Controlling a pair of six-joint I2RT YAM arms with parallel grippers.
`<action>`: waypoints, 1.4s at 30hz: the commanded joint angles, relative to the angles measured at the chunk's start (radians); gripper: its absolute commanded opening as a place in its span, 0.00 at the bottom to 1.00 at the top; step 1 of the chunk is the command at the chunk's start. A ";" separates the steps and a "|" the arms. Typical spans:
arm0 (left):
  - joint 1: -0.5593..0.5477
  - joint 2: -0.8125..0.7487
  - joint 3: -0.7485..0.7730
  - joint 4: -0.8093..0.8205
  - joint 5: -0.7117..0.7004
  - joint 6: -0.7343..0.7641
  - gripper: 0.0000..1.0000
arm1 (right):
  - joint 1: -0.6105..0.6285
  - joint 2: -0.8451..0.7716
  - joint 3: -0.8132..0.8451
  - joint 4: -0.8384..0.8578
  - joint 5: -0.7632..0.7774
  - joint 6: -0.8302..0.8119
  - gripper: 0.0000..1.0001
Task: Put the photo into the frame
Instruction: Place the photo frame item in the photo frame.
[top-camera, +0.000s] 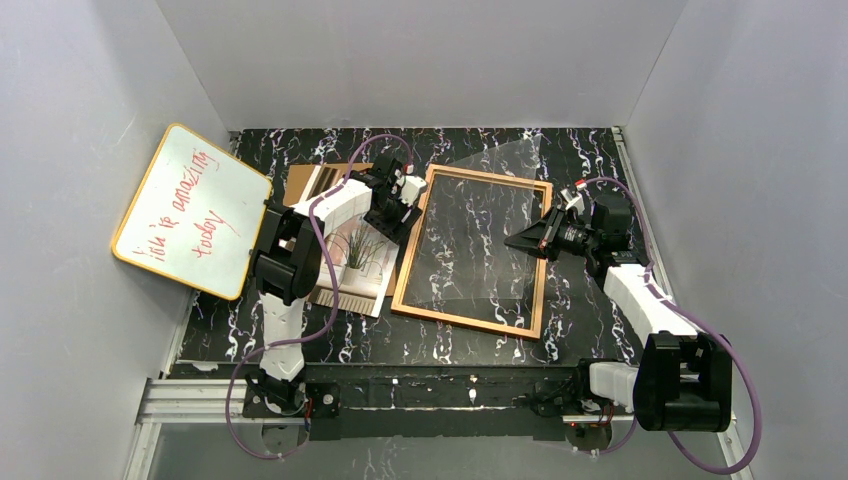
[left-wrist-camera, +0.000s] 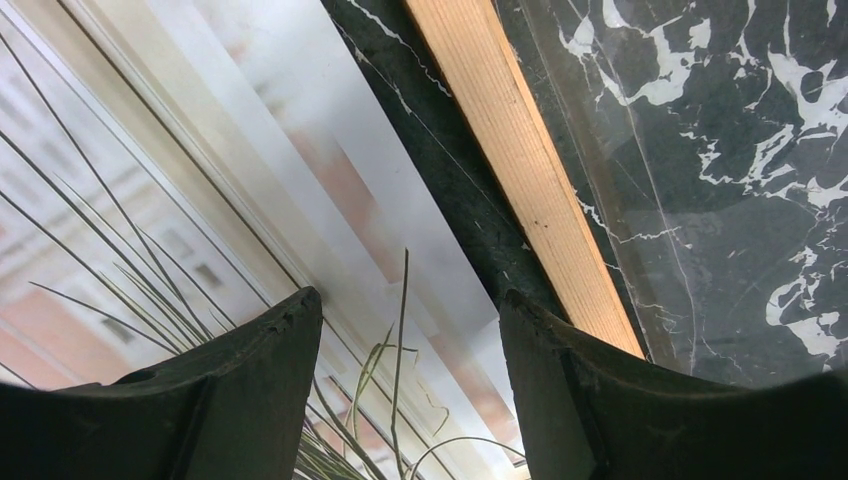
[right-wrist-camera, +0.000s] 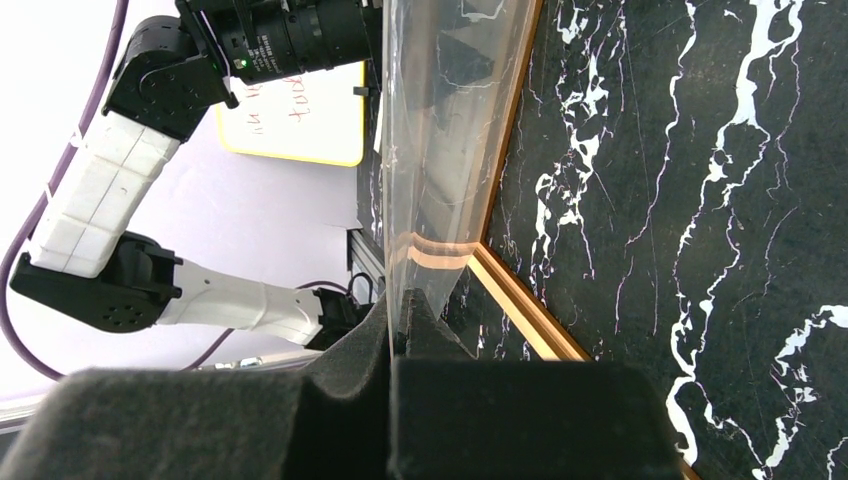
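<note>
The photo (top-camera: 358, 262) lies flat just left of the frame (top-camera: 465, 320) — thin, light paper, easily bent, best taken by its right edge. The left gripper (left-wrist-camera: 410, 320) is open above it; the right gripper (right-wrist-camera: 392, 330) pinches the clear sheet (right-wrist-camera: 440, 130)

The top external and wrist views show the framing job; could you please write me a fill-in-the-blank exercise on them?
1. The right gripper is ____ on the clear sheet, which is tilted above the frame.
2. The photo lies on the frame's ____ side.
3. The left gripper hovers over the photo, jaws ____.
4. The whiteboard bears ____ writing.
Missing words: shut; left; open; red.
</note>
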 joint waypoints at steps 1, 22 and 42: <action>0.005 -0.035 -0.010 -0.031 0.046 -0.017 0.63 | 0.001 -0.033 0.024 0.051 -0.024 0.020 0.01; 0.083 -0.024 0.012 -0.035 0.048 -0.034 0.62 | 0.001 0.008 -0.039 0.136 -0.043 0.001 0.01; 0.054 -0.022 -0.008 -0.030 0.060 -0.030 0.62 | -0.003 0.002 -0.047 -0.057 0.059 -0.173 0.01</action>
